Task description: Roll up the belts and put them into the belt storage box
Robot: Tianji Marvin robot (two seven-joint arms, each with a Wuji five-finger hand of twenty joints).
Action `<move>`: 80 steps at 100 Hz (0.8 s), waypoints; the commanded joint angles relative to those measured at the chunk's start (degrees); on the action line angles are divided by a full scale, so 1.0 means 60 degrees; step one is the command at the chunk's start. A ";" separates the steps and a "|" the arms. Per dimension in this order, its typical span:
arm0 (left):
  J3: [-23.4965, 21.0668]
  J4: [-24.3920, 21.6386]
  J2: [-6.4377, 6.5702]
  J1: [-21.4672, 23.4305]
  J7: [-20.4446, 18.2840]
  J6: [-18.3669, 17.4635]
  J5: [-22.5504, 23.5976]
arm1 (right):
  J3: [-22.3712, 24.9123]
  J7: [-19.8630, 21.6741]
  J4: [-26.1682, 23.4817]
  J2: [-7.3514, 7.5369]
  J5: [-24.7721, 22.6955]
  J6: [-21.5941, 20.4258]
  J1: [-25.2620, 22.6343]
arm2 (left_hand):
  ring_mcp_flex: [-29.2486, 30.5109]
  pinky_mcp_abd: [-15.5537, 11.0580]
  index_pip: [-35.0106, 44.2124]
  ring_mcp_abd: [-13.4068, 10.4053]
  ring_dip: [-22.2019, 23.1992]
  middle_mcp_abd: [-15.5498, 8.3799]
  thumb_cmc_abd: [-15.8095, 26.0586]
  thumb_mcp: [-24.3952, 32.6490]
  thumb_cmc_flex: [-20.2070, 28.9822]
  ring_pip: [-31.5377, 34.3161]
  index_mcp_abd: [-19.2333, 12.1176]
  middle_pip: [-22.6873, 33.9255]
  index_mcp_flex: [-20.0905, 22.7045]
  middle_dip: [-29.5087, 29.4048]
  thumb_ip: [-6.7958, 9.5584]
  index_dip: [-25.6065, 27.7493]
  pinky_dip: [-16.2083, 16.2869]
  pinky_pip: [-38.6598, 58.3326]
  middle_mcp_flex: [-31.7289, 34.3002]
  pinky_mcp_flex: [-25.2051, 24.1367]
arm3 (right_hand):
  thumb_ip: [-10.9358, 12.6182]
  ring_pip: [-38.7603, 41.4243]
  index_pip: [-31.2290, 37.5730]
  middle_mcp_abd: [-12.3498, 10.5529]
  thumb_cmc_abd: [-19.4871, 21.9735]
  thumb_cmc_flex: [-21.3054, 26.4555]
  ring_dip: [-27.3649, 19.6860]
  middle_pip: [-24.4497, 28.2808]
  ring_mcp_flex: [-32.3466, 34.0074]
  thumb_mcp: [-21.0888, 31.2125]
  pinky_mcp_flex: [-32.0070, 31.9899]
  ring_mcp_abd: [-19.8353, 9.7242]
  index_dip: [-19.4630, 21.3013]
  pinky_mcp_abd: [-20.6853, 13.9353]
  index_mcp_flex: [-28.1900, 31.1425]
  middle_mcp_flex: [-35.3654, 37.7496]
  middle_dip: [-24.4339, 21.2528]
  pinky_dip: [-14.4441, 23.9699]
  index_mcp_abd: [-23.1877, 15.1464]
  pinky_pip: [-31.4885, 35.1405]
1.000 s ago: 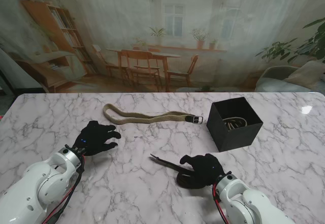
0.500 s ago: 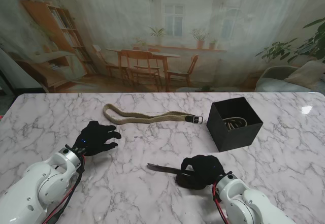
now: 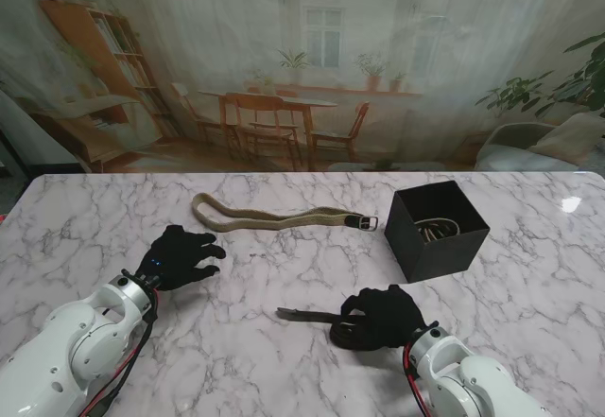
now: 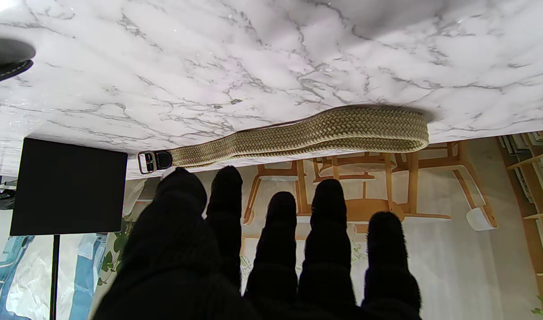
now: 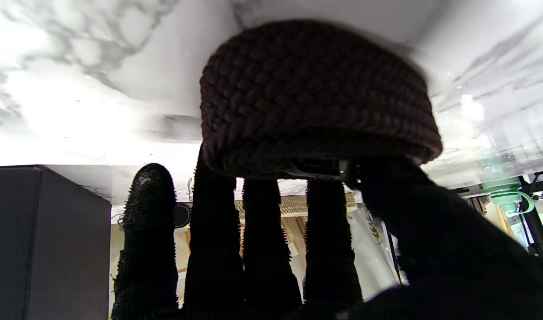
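Left hand (image 3: 180,257): hovers above the marble desk (image 3: 113,209) at left, fingers (image 4: 324,213) apart, holding nothing.

Tan belt (image 3: 274,217): woven, laid flat and doubled, farther from me than the left hand and clear of its fingertips; buckle end points toward the box.

Dark belt (image 3: 312,317): partly rolled. Its loose tail runs left across the desk from the right hand; the coil (image 5: 315,93) sits against the fingertips and thumb in the right wrist view.

Right hand (image 3: 383,315): near me, right of centre, fingers (image 5: 149,213) curled onto the dark belt's coil.

Box (image 3: 437,231): black, open, right of the tan belt's buckle, farther from me than the right hand; a rolled belt lies inside.
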 commanded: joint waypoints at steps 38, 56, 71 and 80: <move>0.0035 0.0016 -0.0013 -0.0020 -0.0126 0.0031 0.0041 | 0.0225 -0.0338 0.0017 -0.0021 0.0185 -0.0116 -0.0136 | -0.0079 0.0261 -0.0065 0.0058 -0.0090 0.0074 0.0371 -0.0080 0.0284 -0.0222 0.0027 -0.0093 0.0126 -0.0003 -0.0145 0.0098 0.0174 -0.0191 -0.0344 -0.0152 | 0.0202 -0.0943 -0.1462 0.0666 0.1082 -0.2105 -0.0805 -0.0846 -0.1779 -0.2053 -0.1352 0.0328 -0.0003 -0.0025 -0.1285 -0.1583 -0.0715 0.0047 0.1454 -0.0799; 0.0031 0.0013 -0.0015 -0.0011 -0.0107 0.0046 0.0048 | 0.0278 -0.0093 -0.0087 0.0091 -0.0352 -0.0261 -0.0233 | -0.0088 0.0243 -0.0063 0.0054 -0.0092 0.0075 0.0386 -0.0091 0.0274 -0.0224 0.0031 -0.0092 0.0116 -0.0006 -0.0146 0.0091 0.0167 -0.0188 -0.0354 -0.0154 | -0.0120 -0.2158 -0.3103 0.1227 -0.0172 -0.3779 -0.1668 -0.2180 -0.2760 -0.2468 -0.2145 0.0727 -0.0844 0.0046 -0.2326 -0.2768 -0.1938 -0.0247 0.2845 -0.1922; 0.0035 0.0025 -0.0017 -0.0014 -0.0094 0.0040 0.0035 | 0.0130 0.0202 -0.0121 0.0193 -0.0886 -0.0149 -0.0193 | -0.0103 0.0243 -0.0083 0.0056 -0.0094 0.0080 0.0415 -0.0124 0.0183 -0.0229 0.0049 -0.0094 0.0092 -0.0008 -0.0157 0.0073 0.0163 -0.0187 -0.0359 -0.0164 | -0.0466 -0.2727 -0.3647 0.1574 -0.1766 -0.4579 -0.2169 -0.2779 -0.2822 -0.1075 -0.2168 0.0824 -0.1122 -0.0054 -0.2343 -0.3016 -0.2307 -0.0580 0.3457 -0.2467; 0.0031 0.0020 -0.0018 -0.0002 -0.0098 0.0050 0.0029 | -0.0009 0.0402 -0.0142 0.0218 -0.1018 0.0151 -0.0161 | -0.0107 0.0243 -0.0100 0.0052 -0.0094 0.0075 0.0429 -0.0136 0.0112 -0.0231 0.0070 -0.0098 0.0083 -0.0010 -0.0157 0.0064 0.0159 -0.0191 -0.0365 -0.0170 | -0.0503 -0.2679 -0.3488 0.1552 -0.2089 -0.4259 -0.2171 -0.2693 -0.2727 -0.1007 -0.1985 0.0631 -0.0879 -0.0248 -0.2241 -0.3064 -0.2258 -0.0660 0.3505 -0.2446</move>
